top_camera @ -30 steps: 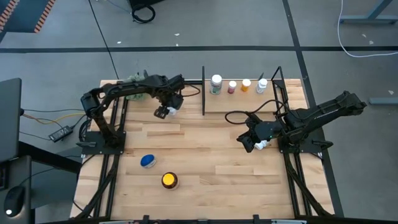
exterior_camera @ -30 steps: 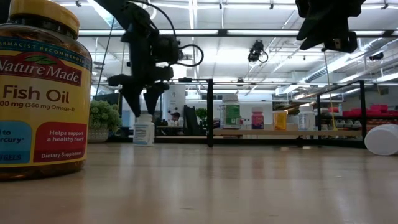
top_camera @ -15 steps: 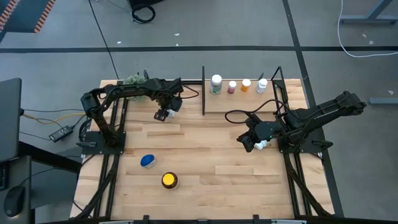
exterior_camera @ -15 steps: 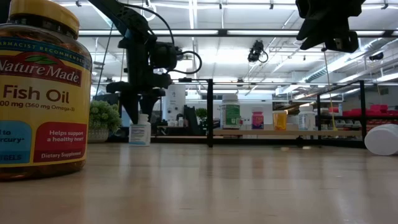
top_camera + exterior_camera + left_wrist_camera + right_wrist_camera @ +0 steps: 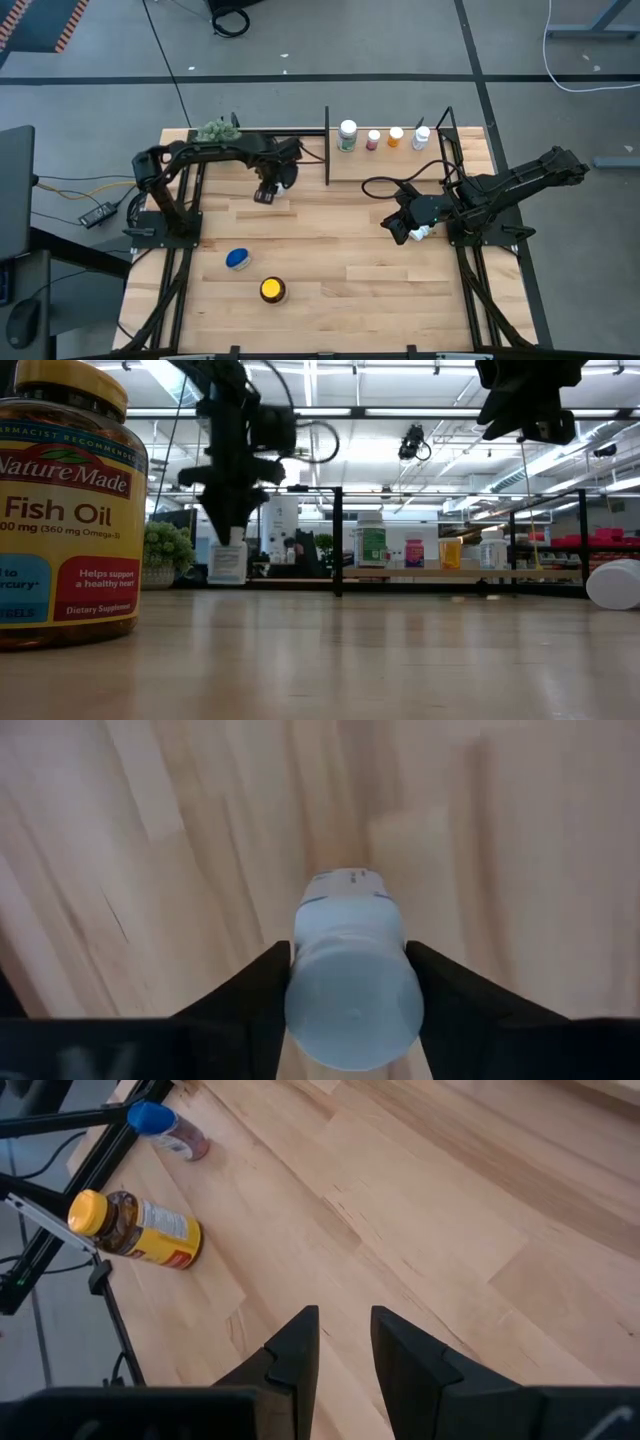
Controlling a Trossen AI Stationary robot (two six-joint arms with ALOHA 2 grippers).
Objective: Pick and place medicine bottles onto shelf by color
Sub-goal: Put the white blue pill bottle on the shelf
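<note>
My left gripper (image 5: 268, 186) points down at the far left of the table, shut on a small white medicine bottle (image 5: 350, 975) (image 5: 228, 562). My right gripper (image 5: 345, 1342) hangs over the table's right part, its fingers a narrow gap apart with nothing between them. The shelf (image 5: 327, 158) stands at the far edge with several bottles (image 5: 347, 135) upright in a row. A blue-lidded bottle (image 5: 238, 259) and an amber, yellow-lidded one (image 5: 272, 290) stand near the front left. A white bottle (image 5: 612, 584) lies on its side below the right arm. My left gripper pinches the white bottle's cap (image 5: 300, 990) between its two fingers (image 5: 255, 990), one on either side. The fingers come from above, pointing down. The bottle hangs upright below them; in the low view its base (image 5: 228, 582) seems just clear of the tabletop.
A green plant ball (image 5: 215, 130) sits at the far left corner, beside the left arm. The shelf's black posts (image 5: 445, 140) rise at the far edge. Black cables (image 5: 385, 185) trail in front of the shelf. Bare planks lie across the middle (image 5: 330, 250).
My left gripper has shifted a little toward the table's front edge, rolled about its wrist, and closed its fingers on the white bottle's cap. The bottle, which stood on the table, now sits slightly higher in the low view.
</note>
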